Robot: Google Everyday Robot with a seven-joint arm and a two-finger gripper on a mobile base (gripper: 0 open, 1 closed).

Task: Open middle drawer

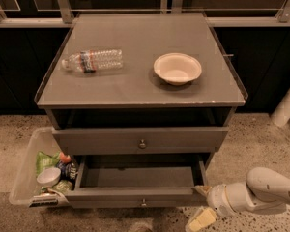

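The grey cabinet [140,88] shows two drawer fronts. The lower one, the middle drawer [135,195], has a small round knob [144,203] and stands pulled out, its empty inside showing. My gripper [199,206] is at the right end of this drawer's front, low in the camera view. Its fingers are spread: the upper fingertip [200,190] touches the front's right corner and the cream lower finger [201,220] hangs near the floor. The white forearm [261,195] comes in from the right. The drawer above [141,140] sticks out slightly. A third drawer is out of view.
A plastic water bottle [93,60] lies on the cabinet top, left, and a white bowl [177,67] stands to the right. A clear bin [36,170] with packets and a small bowl sits on the speckled floor at the cabinet's left. A white post [287,103] stands at the right.
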